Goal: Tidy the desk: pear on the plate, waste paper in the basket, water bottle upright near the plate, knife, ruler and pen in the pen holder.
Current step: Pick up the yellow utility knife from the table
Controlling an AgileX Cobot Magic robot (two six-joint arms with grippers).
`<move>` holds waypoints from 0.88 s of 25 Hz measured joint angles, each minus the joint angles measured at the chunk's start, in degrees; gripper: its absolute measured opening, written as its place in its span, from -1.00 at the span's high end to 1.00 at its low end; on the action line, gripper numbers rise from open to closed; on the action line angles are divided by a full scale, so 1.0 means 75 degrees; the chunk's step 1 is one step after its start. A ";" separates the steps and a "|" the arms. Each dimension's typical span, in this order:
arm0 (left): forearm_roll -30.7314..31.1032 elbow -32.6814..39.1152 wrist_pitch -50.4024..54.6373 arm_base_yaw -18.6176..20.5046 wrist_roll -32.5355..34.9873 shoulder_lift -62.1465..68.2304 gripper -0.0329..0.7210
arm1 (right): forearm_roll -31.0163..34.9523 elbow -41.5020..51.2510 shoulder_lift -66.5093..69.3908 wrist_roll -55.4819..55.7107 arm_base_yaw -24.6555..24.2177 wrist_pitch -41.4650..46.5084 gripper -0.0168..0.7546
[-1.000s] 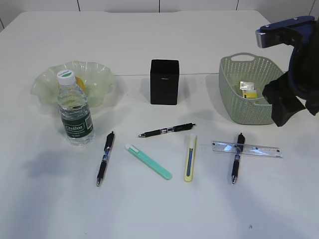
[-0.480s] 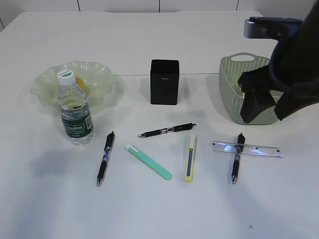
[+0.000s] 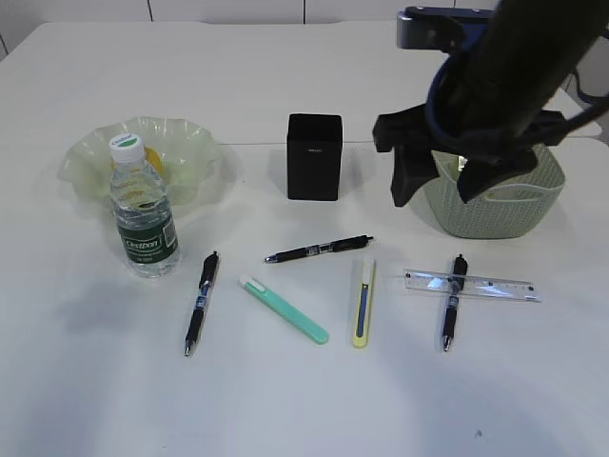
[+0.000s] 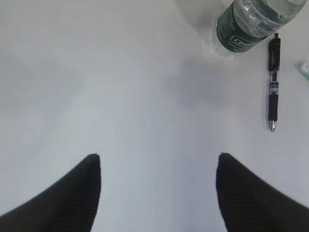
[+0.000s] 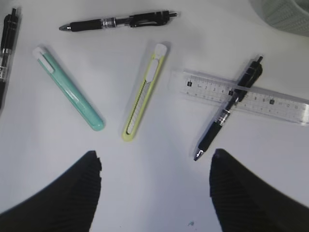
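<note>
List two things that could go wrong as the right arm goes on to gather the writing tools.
1. One pen lies crossed with the clear ruler; grabbing either could drag the other along.
2. The right claw is open above closely spaced items; closing near the yellow knife might nudge the teal knife.

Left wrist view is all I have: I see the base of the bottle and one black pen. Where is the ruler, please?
Observer: The ruler lies flat on the desk, to the right of the yellow knife, and a black pen lies across it.
Operator: Is the right gripper holding anything?
Observer: No. The right gripper is open and empty, above the desk near the yellow knife.
Operator: And where is the pen holder?
Observer: The pen holder stands upright behind the pens, between the plate and the basket.
</note>
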 joint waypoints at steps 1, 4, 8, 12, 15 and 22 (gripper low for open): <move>0.0000 0.0000 -0.0016 0.0000 0.0000 0.0000 -0.49 | 0.0000 -0.0285 0.0185 0.0105 0.0060 0.0139 -0.40; 0.0000 0.0000 -0.0033 0.0000 0.0000 0.0000 -0.49 | -0.0059 -0.1131 0.0871 0.0617 0.0106 0.0485 -0.40; 0.0000 0.0000 -0.0092 0.0000 0.0000 0.0000 -0.49 | -0.0142 -0.2186 0.1659 0.1199 0.0118 0.0908 -0.40; 0.0000 0.0000 -0.0105 0.0000 0.0000 0.0000 -0.49 | -0.0172 -0.2859 0.2329 0.1598 0.0118 0.0955 -0.40; 0.0000 0.0000 -0.0121 0.0000 0.0000 0.0000 -0.49 | -0.0172 -0.3106 0.2617 0.1905 0.0118 0.0968 -0.40; -0.0027 0.0000 -0.0135 0.0000 0.0000 0.0049 -0.49 | -0.0172 -0.3165 0.2879 0.2358 0.0136 0.0985 -0.39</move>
